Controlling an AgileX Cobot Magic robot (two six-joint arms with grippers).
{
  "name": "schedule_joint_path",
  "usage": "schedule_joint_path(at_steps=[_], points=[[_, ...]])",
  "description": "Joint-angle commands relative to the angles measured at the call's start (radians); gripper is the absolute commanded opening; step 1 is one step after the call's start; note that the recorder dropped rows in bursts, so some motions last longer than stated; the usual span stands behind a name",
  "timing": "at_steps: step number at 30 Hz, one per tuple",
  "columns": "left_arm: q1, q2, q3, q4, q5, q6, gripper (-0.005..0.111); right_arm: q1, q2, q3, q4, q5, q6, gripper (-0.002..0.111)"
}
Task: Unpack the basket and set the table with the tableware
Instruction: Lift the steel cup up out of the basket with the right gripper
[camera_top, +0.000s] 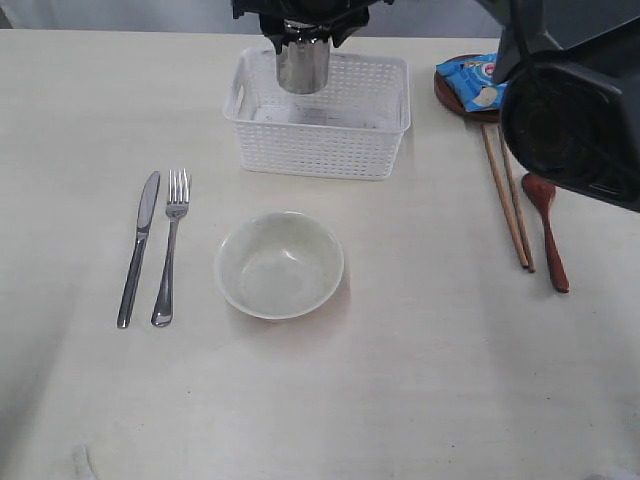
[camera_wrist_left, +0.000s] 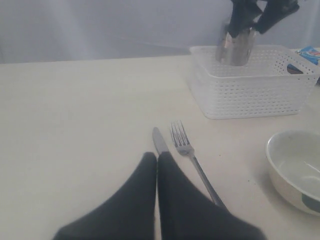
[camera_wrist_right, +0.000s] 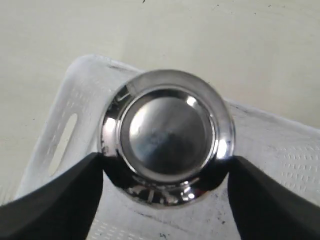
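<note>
My right gripper (camera_wrist_right: 165, 166) is shut on the shiny steel cup (camera_wrist_right: 167, 132) and holds it upside down just above the white basket (camera_wrist_right: 65, 125). The exterior view shows the cup (camera_top: 303, 66) hanging over the basket's (camera_top: 320, 150) far side. On the table (camera_top: 420, 380) lie the knife (camera_top: 138, 250) and fork (camera_top: 168, 250) side by side, with the off-white bowl (camera_top: 279, 265) to their right. Two chopsticks (camera_top: 508, 200) and the dark wooden spoon (camera_top: 548, 235) lie at the right. My left gripper (camera_wrist_left: 157, 156) is shut and empty, with the knife (camera_wrist_left: 160, 140) ahead of it.
A blue crisp packet (camera_top: 472, 80) rests on the small brown plate (camera_top: 445, 95) right of the basket. A bulky dark part of an arm (camera_top: 575, 100) fills the exterior view's upper right corner, above the spoon's end.
</note>
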Motion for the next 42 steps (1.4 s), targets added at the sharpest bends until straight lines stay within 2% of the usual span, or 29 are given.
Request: schedule_joint_path(at_steps=[1,8,25,29,30,32,36,37,39,42], points=[[-0.006,-0.003,0.003,0.0,-0.002,-0.003,0.0,-0.012,-0.009,-0.01,-0.009,0.01,-0.022,0.0],[-0.006,-0.003,0.003,0.0,-0.002,-0.003,0.0,-0.012,0.01,-0.004,0.092,0.01,-0.045,0.0],[-0.006,-0.003,0.003,0.0,-0.002,-0.003,0.0,-0.019,0.119,-0.004,0.05,0.01,-0.047,0.0],[-0.006,-0.003,0.003,0.0,-0.002,-0.003,0.0,-0.019,0.117,-0.004,0.095,0.01,-0.062,0.0],[-0.006,-0.003,0.003,0.0,-0.002,-0.003,0.0,-0.019,0.117,-0.004,0.107,0.01,-0.067,0.002],[-0.006,-0.003,0.003,0.0,-0.002,-0.003,0.0,-0.019,0.113,-0.004,0.126,0.01,-0.067,0.013],[-0.006,-0.003,0.003,0.0,-0.002,-0.003,0.0,-0.019,0.113,-0.004,0.148,0.01,-0.067,0.058],[-0.006,-0.003,0.003,0.0,-0.002,-0.003,0.0,-0.019,0.113,-0.004,0.148,0.01,-0.067,0.065],[-0.006,-0.003,0.003,0.0,-0.002,-0.003,0.0,-0.019,0.113,-0.004,0.148,0.01,-0.067,0.066],[-0.006,-0.003,0.003,0.0,-0.002,-0.003,0.0,-0.019,0.113,-0.004,0.129,0.01,-0.089,0.06]])
